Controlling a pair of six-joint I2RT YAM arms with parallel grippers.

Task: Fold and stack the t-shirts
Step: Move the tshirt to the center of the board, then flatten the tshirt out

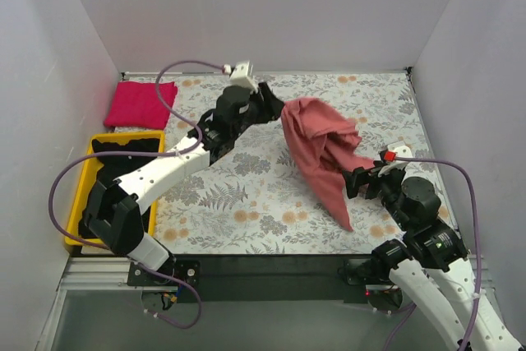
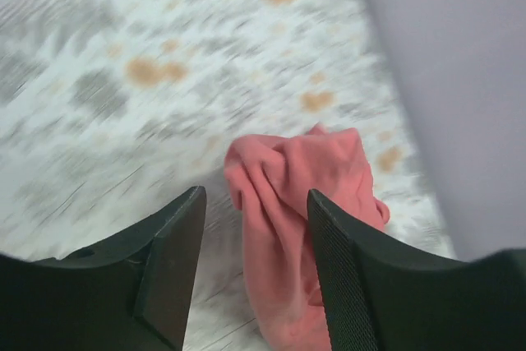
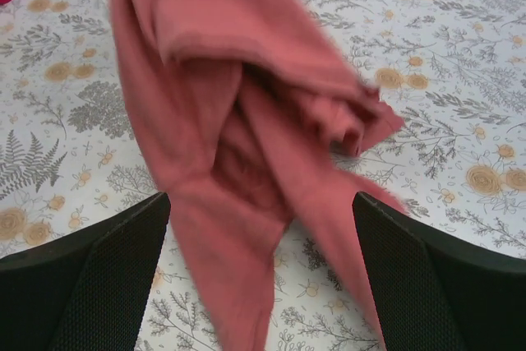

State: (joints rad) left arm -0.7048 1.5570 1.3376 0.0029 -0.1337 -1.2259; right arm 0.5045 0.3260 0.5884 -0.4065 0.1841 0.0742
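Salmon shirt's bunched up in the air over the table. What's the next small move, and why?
Probably ease the right gripper forward and close on the salmon shirt: it hangs crumpled in the air just ahead of that gripper's wide-open fingers, and the left gripper stands open, holding nothing.

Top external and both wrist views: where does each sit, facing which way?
Top external: above the near edge, looking down at table, left arm, right arm, salmon t-shirt.
Left wrist: on left arm, looking down past left hand's fingers at the shirt; blurred.
Right wrist: on right arm, facing the shirt between right hand's fingers.
Shared: all three show the t-shirt.
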